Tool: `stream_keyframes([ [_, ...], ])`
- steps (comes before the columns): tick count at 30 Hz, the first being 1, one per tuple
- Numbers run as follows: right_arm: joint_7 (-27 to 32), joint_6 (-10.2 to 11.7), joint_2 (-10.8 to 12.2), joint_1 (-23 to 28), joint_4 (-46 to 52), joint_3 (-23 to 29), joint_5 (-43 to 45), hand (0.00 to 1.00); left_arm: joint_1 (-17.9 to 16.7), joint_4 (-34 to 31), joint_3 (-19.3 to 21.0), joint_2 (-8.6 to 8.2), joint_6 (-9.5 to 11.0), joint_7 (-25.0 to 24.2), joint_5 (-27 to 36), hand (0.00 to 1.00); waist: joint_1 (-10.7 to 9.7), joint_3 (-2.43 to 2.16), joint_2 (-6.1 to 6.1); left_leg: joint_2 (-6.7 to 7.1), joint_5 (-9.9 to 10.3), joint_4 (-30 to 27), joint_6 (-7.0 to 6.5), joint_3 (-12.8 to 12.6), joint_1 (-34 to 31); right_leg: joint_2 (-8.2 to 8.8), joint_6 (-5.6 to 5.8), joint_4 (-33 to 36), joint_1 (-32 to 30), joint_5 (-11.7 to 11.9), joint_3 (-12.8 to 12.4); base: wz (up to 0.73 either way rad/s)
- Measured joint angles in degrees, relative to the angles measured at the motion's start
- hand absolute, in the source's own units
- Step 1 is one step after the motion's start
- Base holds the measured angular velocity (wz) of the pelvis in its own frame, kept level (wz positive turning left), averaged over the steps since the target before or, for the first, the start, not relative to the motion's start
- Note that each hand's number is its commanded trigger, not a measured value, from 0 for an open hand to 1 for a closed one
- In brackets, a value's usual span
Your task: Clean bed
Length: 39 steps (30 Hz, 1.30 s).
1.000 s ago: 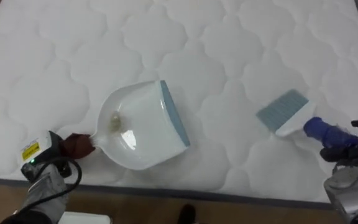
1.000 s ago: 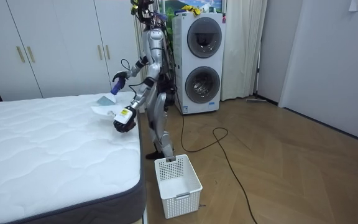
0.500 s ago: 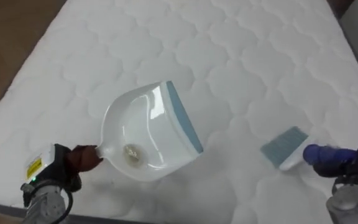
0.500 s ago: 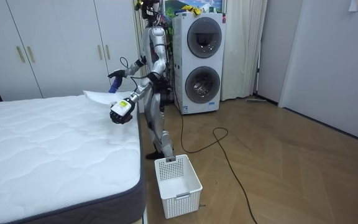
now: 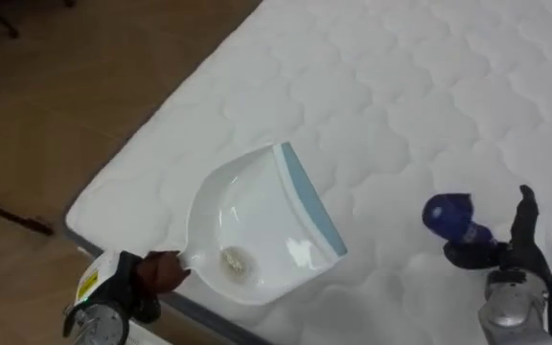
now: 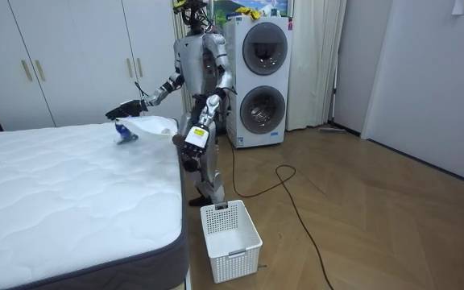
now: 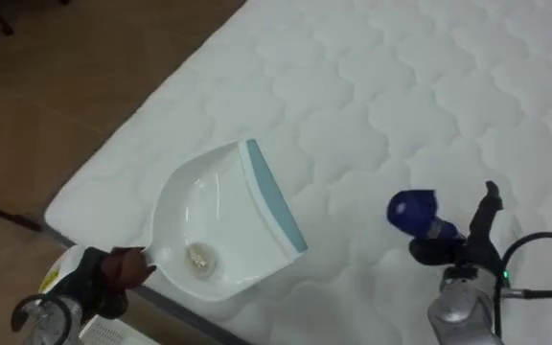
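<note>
Swung toward the mattress (image 5: 401, 86) corner at lower left, the dustpan (image 5: 262, 225), debris (image 5: 236, 259) pooled near its handle, is gripped by the left hand (image 5: 151, 276), lip aimed upper right, while the brush (image 5: 447, 215) is released from the right hand (image 5: 492, 257) and the floor basket (image 6: 234, 242) is judged nearer the left.
</note>
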State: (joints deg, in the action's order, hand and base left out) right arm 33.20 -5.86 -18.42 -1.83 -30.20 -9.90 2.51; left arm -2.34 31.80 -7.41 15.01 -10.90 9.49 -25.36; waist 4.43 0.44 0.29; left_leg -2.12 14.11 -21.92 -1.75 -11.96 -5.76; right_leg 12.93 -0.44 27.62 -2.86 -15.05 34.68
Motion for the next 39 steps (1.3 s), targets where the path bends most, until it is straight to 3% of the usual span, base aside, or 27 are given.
stream_keyframes([
  [1,-0.08,0.01,0.01,0.0,0.24,-0.2,0.22,0.0,0.01,-0.32,0.23,-0.03,0.08,-0.15,0.0,1.0,-0.05,0.02,0.01,0.46,0.05,-0.02,-0.25,0.63,-0.05,0.23,0.15,0.51,-0.01,0.07,-0.54,0.59],
  [4,-0.07,0.01,0.02,0.54,2.68,0.04,0.21,0.0,0.62,-2.11,0.43,0.02,1.51,-0.2,-0.1,1.0,-3.33,0.15,-0.09,3.88,-0.48,-1.67,-1.69,8.83,-2.75,-0.17,1.81,0.97,-0.18,1.07,-9.52,1.35],
  [6,-0.1,0.09,0.6,1.34,4.7,0.53,0.59,0.0,0.67,-4.11,0.18,0.0,2.12,-0.25,-0.13,1.0,-5.81,0.14,-0.31,7.03,-1.51,-2.5,-2.82,16.83,-3.94,-3.58,2.45,-0.24,-0.49,1.13,-19.22,1.47],
  [7,-0.14,0.1,0.83,1.59,5.06,0.6,0.9,0.0,0.69,-4.17,0.16,0.0,2.23,-0.25,-0.15,1.0,-6.06,0.1,-0.36,7.76,-1.87,-2.47,-3.07,19.01,-4.02,-5.14,2.38,-1.35,-0.31,1.0,-20.96,1.21],
  [8,-0.41,0.14,1.16,2.37,6.22,0.64,1.73,0.0,0.6,-4.16,0.21,0.04,2.22,-0.32,-0.06,1.0,-6.0,0.07,-0.4,9.09,-2.59,-2.45,-3.22,23.08,-4.02,-8.01,2.25,-3.75,-0.35,0.96,-23.92,1.04],
  [9,-0.5,0.24,1.19,3.71,8.27,0.69,1.84,0.0,0.57,-4.16,0.37,0.07,2.14,-0.44,-0.12,1.0,-5.63,-0.04,-1.01,10.02,-3.28,-2.09,-3.16,24.93,-4.01,-9.48,2.27,-5.11,-0.82,1.7,-24.95,1.0],
  [10,-0.49,0.35,1.19,4.22,9.05,0.68,1.84,0.0,0.57,-4.16,0.4,0.16,2.11,-0.44,-0.05,1.0,-5.38,-0.11,-1.51,10.48,-3.61,-1.89,-3.25,25.04,-4.03,-9.64,2.16,-5.26,-1.35,2.49,-25.42,0.85],
  [11,-0.48,0.64,1.11,4.55,9.88,0.61,1.8,0.0,0.52,-4.14,0.39,0.09,1.97,-0.44,0.1,1.0,-4.37,-0.2,-1.94,11.22,-4.14,-1.93,-2.98,25.15,-4.12,-9.74,0.77,-5.31,-1.86,2.7,-25.7,0.48],
  [13,-0.56,1.14,1.09,4.54,11.02,0.48,1.63,0.0,0.56,-4.28,0.48,0.02,1.97,-0.46,0.08,1.0,-2.54,-0.41,-1.67,11.82,-4.41,-1.91,-2.66,26.7,-4.75,-10.19,0.65,-5.77,-1.63,2.75,-25.77,0.38],
  [16,-1.15,1.63,1.12,4.1,11.29,0.5,-0.23,0.0,0.5,-5.45,0.97,0.2,1.99,-0.46,-0.08,1.0,-0.79,-0.16,-1.22,11.99,-5.14,-1.68,-2.3,28.05,-5.9,-10.47,0.33,-6.94,-1.85,2.65,-24.88,0.43],
  [18,-1.5,1.64,1.15,4.18,11.29,0.49,-1.6,0.0,-0.34,-5.44,1.36,0.2,1.98,-0.46,-0.16,1.0,-0.07,-0.09,-1.1,12.15,-5.46,-1.5,-2.24,29.41,-6.19,-10.55,0.04,-8.0,-0.85,2.45,-22.72,0.36],
  [19,-1.5,1.79,1.15,4.18,11.29,0.49,-2.0,0.0,-0.45,-5.44,1.55,0.15,1.98,-0.46,-0.15,1.0,-0.1,-0.06,-1.17,12.11,-5.72,-1.51,-2.39,29.33,-6.37,-10.49,-0.09,-8.22,-0.66,2.39,-21.88,0.68],
  [20,-1.49,2.3,1.11,4.42,11.28,0.5,-2.47,0.0,-0.43,-5.44,1.71,0.11,1.99,-0.46,-0.22,1.0,-1.05,0.04,-1.11,10.8,-6.37,-1.88,-3.14,25.49,-7.57,-9.97,-0.3,-9.16,0.4,2.35,-19.15,1.2],
  [21,-1.49,2.47,1.06,4.63,11.28,0.53,-2.64,0.0,-0.27,-5.45,1.7,-0.07,2.07,-0.48,-0.22,1.0,-2.88,0.12,-0.91,7.87,-6.79,-1.72,-3.89,16.13,-9.19,-9.86,-0.27,-9.92,1.35,2.15,-15.85,1.3],
  [22,-1.51,2.54,1.06,4.61,11.28,0.6,-3.0,0.0,-0.21,-5.45,1.65,-0.28,2.07,-0.48,-0.25,1.0,-3.23,0.13,-0.85,6.53,-6.9,-1.38,-4.22,11.2,-9.67,-9.87,-0.2,-10.05,1.39,1.92,-14.93,1.05],
  [23,-1.84,2.88,1.02,4.37,11.28,0.66,-3.78,0.0,-0.21,-5.43,1.52,-0.77,2.08,-0.53,-0.14,1.0,-2.85,0.3,-0.64,5.67,-6.82,-1.03,-4.34,8.14,-9.76,-9.89,-0.1,-10.07,1.18,1.73,-14.11,0.36],
  [25,-3.05,3.39,1.06,4.28,11.25,0.73,-4.28,0.0,-0.32,-5.39,1.46,-0.94,2.05,-1.51,-0.22,1.0,-2.42,0.34,-0.57,7.28,-7.17,-0.15,-4.77,11.24,-9.65,-10.51,0.0,-9.94,0.94,1.7,-14.11,0.59],
  [26,-3.38,3.39,0.96,4.46,10.99,0.96,-4.52,0.0,-0.26,-5.39,1.35,-0.93,2.06,-1.78,-0.23,1.0,-3.29,0.3,-0.74,8.63,-7.91,0.71,-4.02,13.42,-9.35,-10.49,-0.25,-10.04,0.88,1.47,-14.68,1.09],
  [28,-3.38,3.41,0.94,4.18,10.57,1.81,-4.63,0.0,-0.25,-5.2,1.34,-0.94,2.02,-2.26,-0.19,1.0,-3.04,0.31,-1.03,10.07,-9.75,3.84,-0.91,15.05,-8.17,-9.76,-0.32,-11.27,1.61,2.1,-14.63,0.83],
  [29,-3.39,3.5,0.99,3.64,10.04,2.13,-4.71,0.0,-0.26,-5.15,1.63,-0.84,1.99,-2.86,-0.18,1.0,-3.05,0.48,-1.37,9.82,-10.61,5.54,0.88,13.84,-7.51,-8.41,-0.26,-13.52,3.08,3.29,-12.22,0.69],
  [30,-3.42,3.61,1.09,3.12,9.92,2.16,-4.73,0.0,0.02,-5.13,2.06,-0.43,1.93,-3.52,-0.12,1.0,-3.56,0.65,-0.65,5.36,-7.99,0.35,-0.79,6.15,-9.8,-8.37,-0.31,-13.5,3.51,3.12,-8.11,0.73],
  [31,-3.46,3.7,1.18,3.24,9.87,2.19,-4.72,0.0,0.22,-5.05,2.15,-0.19,1.94,-3.88,-0.14,1.0,-3.63,0.68,-0.24,2.46,-5.35,-3.95,-1.29,3.01,-10.85,-8.45,-0.34,-12.32,3.16,2.02,-6.54,0.71],
  [32,-4.07,3.6,1.32,3.41,9.8,2.18,-4.74,0.0,0.29,-4.7,2.1,0.04,1.87,-4.23,-0.17,1.0,-3.27,0.82,0.13,-0.88,-1.54,-9.45,-0.17,0.09,-11.79,-8.06,-0.24,-8.7,2.91,-0.6,-5.29,0.41],
  [33,-4.98,3.46,1.18,3.17,9.74,2.42,-4.74,0.0,0.27,-4.51,1.89,-0.02,1.68,-5.32,-0.37,1.0,-2.52,0.91,0.73,-0.82,0.32,-10.36,-1.08,0.11,-12.32,-7.31,0.79,-5.61,2.41,-2.35,-4.79,0.26],
  [35,-6.58,3.28,1.23,2.59,9.83,2.41,-4.7,0.0,0.44,-4.55,1.89,0.26,1.66,-6.36,-0.8,1.0,-3.0,0.8,-0.1,2.05,-0.46,-8.59,-1.07,1.63,-12.5,-5.61,1.67,-3.67,1.16,-3.08,-5.11,0.5],
  [37,-7.01,3.26,1.2,2.6,9.83,2.58,-4.7,0.0,0.35,-4.62,1.72,0.35,1.65,-6.7,-1.52,1.0,-2.96,0.67,-0.38,3.86,-1.26,-7.02,-2.3,2.08,-12.12,-5.11,1.76,-2.58,-0.17,-3.06,-8.28,0.42],
  [39,-7.11,3.22,1.47,2.64,9.06,2.27,-4.69,0.0,0.38,-4.84,1.79,1.71,1.61,-6.75,-1.83,1.0,-2.31,0.72,-0.21,5.2,-1.13,-6.78,-4.23,2.9,-11.44,-4.09,2.19,3.04,-2.35,-2.77,-12.64,0.27],
])
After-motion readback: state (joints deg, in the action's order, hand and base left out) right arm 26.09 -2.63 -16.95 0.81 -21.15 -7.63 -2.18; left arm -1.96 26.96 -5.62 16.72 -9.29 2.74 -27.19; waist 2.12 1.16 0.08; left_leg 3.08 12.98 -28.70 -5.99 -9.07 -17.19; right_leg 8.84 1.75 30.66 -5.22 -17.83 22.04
